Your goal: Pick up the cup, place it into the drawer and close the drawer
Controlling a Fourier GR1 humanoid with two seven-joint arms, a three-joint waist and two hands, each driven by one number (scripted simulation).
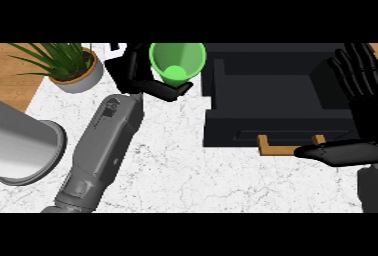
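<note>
A green cup (177, 61) lies tipped with its mouth toward me, near the top centre of the head view. My left hand (142, 74) is curled round it, thumb under its rim, and holds it just left of the drawer. The black drawer (221, 131) stands open at the right, its dark inside showing and a wooden handle (289, 146) on its front. At the right edge my right hand (353, 95) rests open, fingers straight up along the drawer's right side, thumb near the handle.
A potted plant (68, 64) stands at the upper left on the marble counter (177, 175). A grey metal pot (26, 145) sits at the left edge. Wooden surface shows in the top left corner.
</note>
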